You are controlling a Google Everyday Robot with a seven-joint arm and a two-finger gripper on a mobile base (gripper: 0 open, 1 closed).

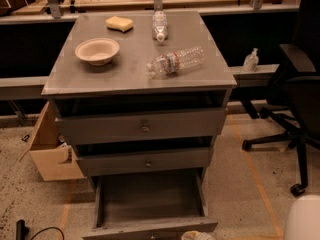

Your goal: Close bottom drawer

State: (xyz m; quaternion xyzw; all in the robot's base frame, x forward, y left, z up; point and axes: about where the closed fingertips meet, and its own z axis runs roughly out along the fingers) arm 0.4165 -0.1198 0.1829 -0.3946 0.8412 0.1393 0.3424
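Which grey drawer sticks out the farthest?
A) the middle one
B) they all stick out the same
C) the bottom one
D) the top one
C: the plain grey bottom drawer is pulled out so far that its inside floor shows, while the grey top drawer and middle drawer jut out only a little. The robot's pale pincer is at the lower edge of the view, by the bottom drawer's front.

Bottom drawer (149, 200): plain grey, shallow, pulled far out from beneath the two drawers above, lying level with floor and side walls bared. Slim front panel running leftward from the gripper (197, 235), itself low at the picture's bottom edge by the panel's right end; touching or apart, impossible to tell.
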